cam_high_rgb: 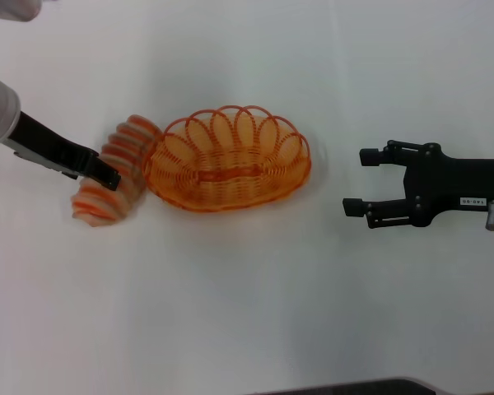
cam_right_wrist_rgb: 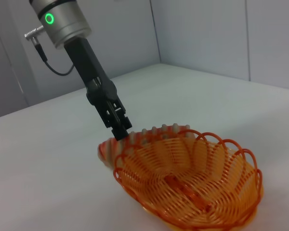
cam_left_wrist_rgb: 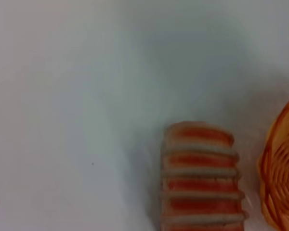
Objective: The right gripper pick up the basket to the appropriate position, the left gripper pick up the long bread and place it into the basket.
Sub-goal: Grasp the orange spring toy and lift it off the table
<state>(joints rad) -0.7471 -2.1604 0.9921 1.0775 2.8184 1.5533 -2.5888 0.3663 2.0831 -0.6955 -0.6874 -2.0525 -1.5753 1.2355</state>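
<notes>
Bread [cam_high_rgb: 114,171] w/ long axis running diagonally beside basket [cam_high_rgb: 227,160], touching its rim, directly under left gripper [cam_high_rgb: 107,175] (finger state indeterminate); right gripper [cam_high_rgb: 356,181], jaws apart, sits well clear opp. side.

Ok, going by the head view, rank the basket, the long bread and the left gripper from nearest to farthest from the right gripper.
1. The basket, in the middle of the table, its rim facing the open right gripper.
2. The long bread, lying against the basket's far, left side.
3. The left gripper, down at the bread's left side; too close to the bread to separate firmly.
</notes>
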